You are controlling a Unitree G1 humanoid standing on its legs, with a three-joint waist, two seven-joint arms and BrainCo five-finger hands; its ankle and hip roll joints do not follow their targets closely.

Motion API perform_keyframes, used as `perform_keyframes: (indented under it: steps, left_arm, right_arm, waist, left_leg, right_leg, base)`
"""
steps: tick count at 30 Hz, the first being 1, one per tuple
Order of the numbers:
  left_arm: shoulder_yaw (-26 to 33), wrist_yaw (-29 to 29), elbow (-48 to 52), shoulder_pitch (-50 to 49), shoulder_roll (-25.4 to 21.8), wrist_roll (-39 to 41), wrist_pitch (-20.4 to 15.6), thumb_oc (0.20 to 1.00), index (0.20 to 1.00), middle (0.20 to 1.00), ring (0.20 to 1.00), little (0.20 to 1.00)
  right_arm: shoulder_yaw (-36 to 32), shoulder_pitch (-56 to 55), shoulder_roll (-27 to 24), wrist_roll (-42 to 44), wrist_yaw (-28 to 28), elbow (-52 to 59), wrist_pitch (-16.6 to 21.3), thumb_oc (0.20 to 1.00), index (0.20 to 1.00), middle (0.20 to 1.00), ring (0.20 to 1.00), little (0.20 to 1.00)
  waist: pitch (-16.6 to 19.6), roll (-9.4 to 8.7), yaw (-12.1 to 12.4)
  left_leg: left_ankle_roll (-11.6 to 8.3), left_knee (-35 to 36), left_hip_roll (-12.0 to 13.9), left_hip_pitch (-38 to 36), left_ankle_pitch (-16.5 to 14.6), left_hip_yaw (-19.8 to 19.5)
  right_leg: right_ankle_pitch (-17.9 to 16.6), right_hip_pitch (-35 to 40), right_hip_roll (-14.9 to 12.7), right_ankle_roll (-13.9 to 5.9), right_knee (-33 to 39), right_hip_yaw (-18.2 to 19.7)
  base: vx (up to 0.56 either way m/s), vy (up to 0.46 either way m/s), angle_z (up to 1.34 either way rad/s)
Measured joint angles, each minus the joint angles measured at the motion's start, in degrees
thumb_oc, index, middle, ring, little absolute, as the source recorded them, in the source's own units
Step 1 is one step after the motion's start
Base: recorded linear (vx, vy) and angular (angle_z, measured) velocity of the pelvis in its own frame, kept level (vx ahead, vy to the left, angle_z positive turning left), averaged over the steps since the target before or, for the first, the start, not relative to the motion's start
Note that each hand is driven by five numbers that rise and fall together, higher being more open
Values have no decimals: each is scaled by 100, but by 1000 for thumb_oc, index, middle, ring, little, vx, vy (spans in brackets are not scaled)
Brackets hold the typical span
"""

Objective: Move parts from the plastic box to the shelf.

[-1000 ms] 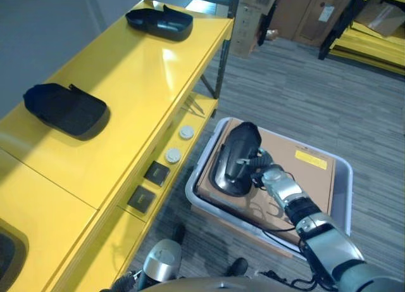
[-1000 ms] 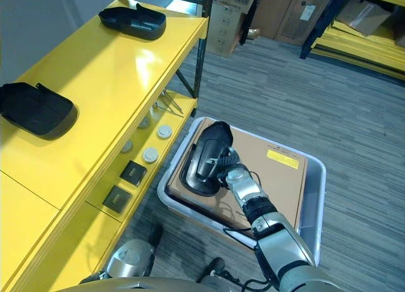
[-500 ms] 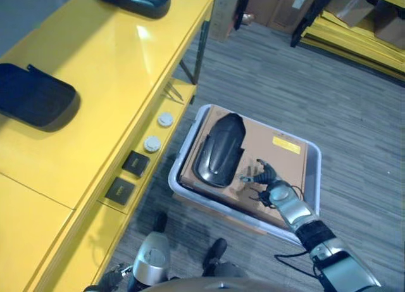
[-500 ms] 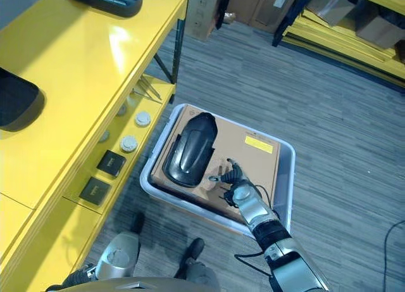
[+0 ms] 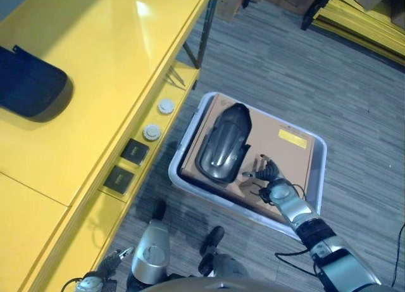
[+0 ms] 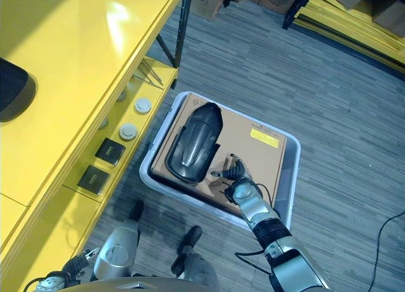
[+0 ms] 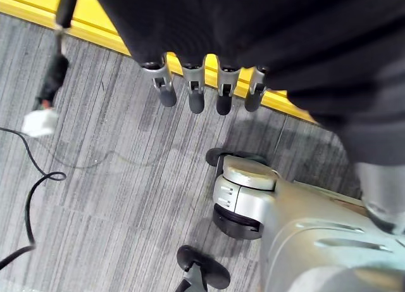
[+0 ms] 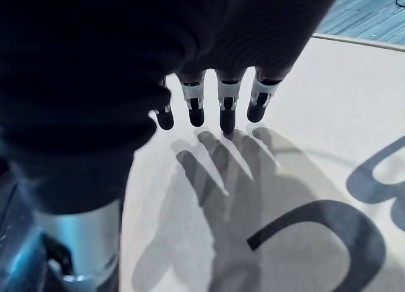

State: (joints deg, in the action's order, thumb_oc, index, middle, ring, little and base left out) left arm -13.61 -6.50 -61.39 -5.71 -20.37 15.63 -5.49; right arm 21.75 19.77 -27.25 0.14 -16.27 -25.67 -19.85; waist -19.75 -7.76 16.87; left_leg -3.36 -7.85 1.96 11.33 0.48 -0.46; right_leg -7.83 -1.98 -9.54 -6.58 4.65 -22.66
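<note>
a grey striped carpet floor [image 5: 297, 70] runs under everything, with a long yellow metal shelf [image 5: 95, 83] along the robot's left and more yellow racking [image 5: 361, 19] at the far right corner of the room.

the right hand [image 5: 269, 181] hovers over the near right part of a flat brown cardboard sheet [image 5: 288, 156], its fingers [image 8: 224, 105] straight and spread and holding nothing; in the right wrist view their dark tips hang just above the cardboard with the hand's shadow cast below them. just beside the hand, toward the shelf, a glossy black oblong moulded plastic part [image 5: 224, 146] lies lengthwise on the left half of the cardboard, apart from the fingers. the cardboard lies inside a pale grey plastic box [image 5: 319, 178] standing on the floor close to the shelf's lower tier.

on that lower tier's edge nearest the box sit two small white round discs [image 5: 166, 106] and two small black square pieces [image 5: 134, 152], in a row. on the shelf's top surface, at its left edge, lies a black shallow tray-shaped plastic part [image 5: 28, 83].

the left hand [image 7: 202, 89] hangs low by the shelf's yellow bottom edge, above the carpet, its fingers straight and relaxed with nothing between them.
</note>
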Motion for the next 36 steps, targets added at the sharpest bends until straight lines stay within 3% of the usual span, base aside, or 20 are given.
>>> perform_keyframes:
  steps: [9,24,35,36]
  left_arm:
    - [10,-5,15,0,12,-1,-22,1000,1000,1000,1000,1000]
    - [6,-6,15,0,57,2,-26,1000,1000,1000,1000,1000]
    - [-33,-6,42,75,123,119,-24,1000,1000,1000,1000,1000]
    - [-42,-6,48,84,123,160,-23,1000,1000,1000,1000,1000]
  right_arm:
    - [-225,168,-3,12,-105,236,5,1000,1000,1000,1000,1000]
    - [-50,121,-10,-174,321,247,-84,1000,1000,1000,1000,1000]
    - [282,277,102,-508,-148,34,-235,1000,1000,1000,1000,1000]
    - [282,325,100,-511,-155,1,-247,564,564,564,564,564]
  waist:
    - [-74,121,-6]
    - [-7,254,-8]
    - [1,268,23]
    - [2,274,19]
  left_leg:
    - [24,3,-38,-31,-15,25]
    - [24,-4,-38,-49,-15,49]
    - [24,-39,-51,97,-14,22]
    - [24,-72,-51,140,-14,17]
  right_leg:
    - [0,14,-39,2,0,23]
    - [-16,3,-41,23,0,67]
    - [3,-112,-55,59,0,37]
    - [-4,-136,-53,65,0,36]
  base:
    - [3,26,0]
    - [-6,4,0]
    - [-33,28,1]
    - [-34,2,-2]
